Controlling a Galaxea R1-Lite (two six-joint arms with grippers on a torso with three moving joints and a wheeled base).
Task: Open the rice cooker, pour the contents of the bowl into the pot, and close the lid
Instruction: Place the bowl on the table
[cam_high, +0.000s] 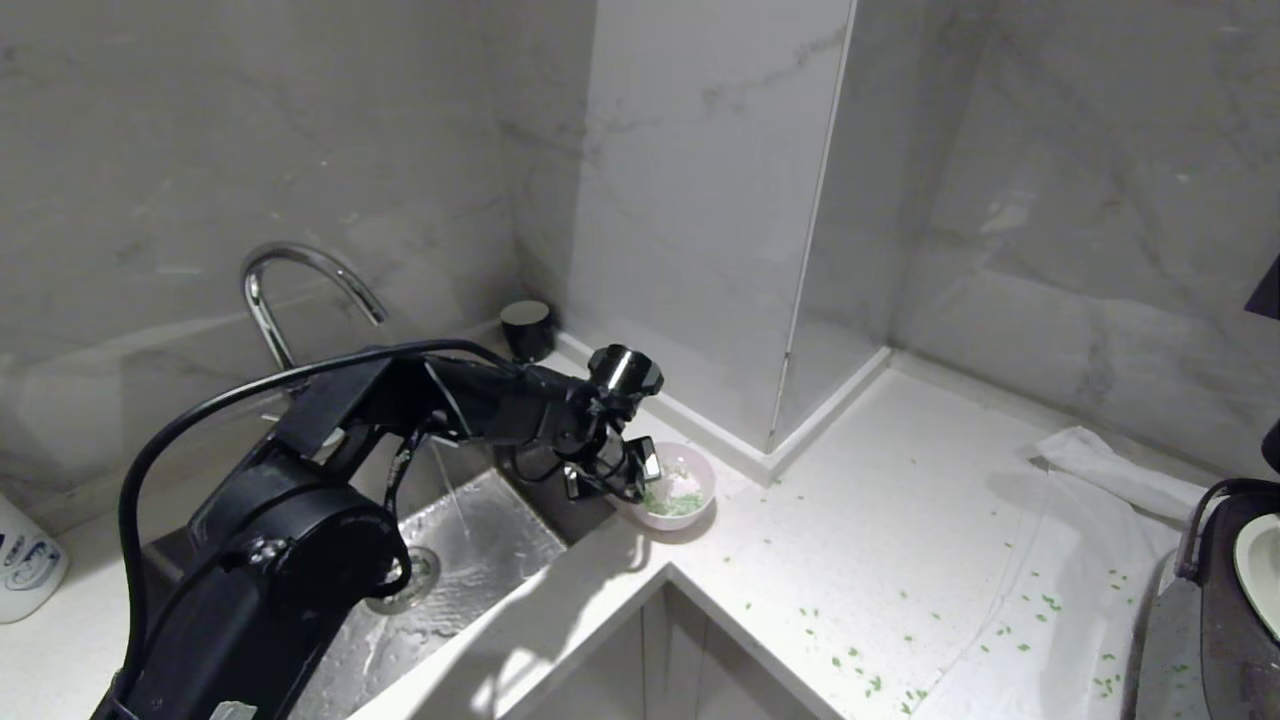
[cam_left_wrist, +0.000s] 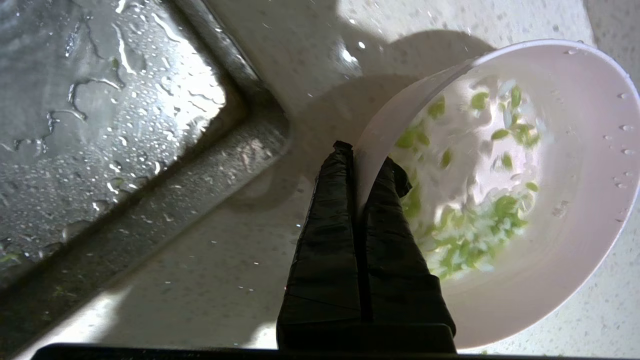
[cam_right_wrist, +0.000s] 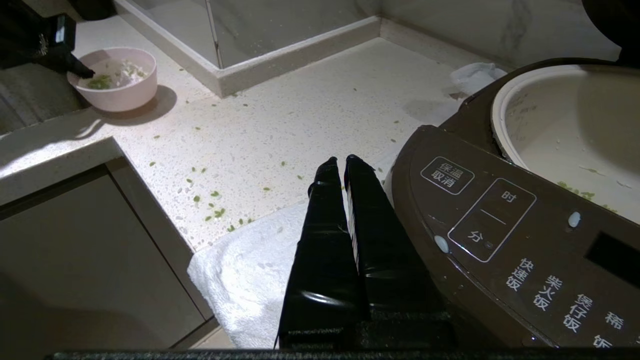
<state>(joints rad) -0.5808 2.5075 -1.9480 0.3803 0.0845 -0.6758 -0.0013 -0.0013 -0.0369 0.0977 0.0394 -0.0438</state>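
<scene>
The pale pink bowl (cam_high: 688, 482) stands on the counter beside the sink's corner. It holds chopped green bits and whitish grains (cam_left_wrist: 475, 235). My left gripper (cam_left_wrist: 367, 160) is shut on the bowl's near rim, one finger inside and one outside. At the far right stands the dark brown rice cooker (cam_right_wrist: 475, 225). Its lid is raised, and only a dark edge of the lid (cam_high: 1268, 290) shows. The off-white pot (cam_right_wrist: 560, 115) lies bare, with a few green bits inside. My right gripper (cam_right_wrist: 342, 162) hangs shut and empty next to the cooker's front panel.
The steel sink (cam_high: 470, 560) lies left of the bowl, with water running from the curved faucet (cam_high: 300, 290). A white towel (cam_high: 1100, 470) lies under and beside the cooker. Green bits (cam_high: 870, 680) are scattered over the counter. A black cup (cam_high: 527, 328) stands at the wall.
</scene>
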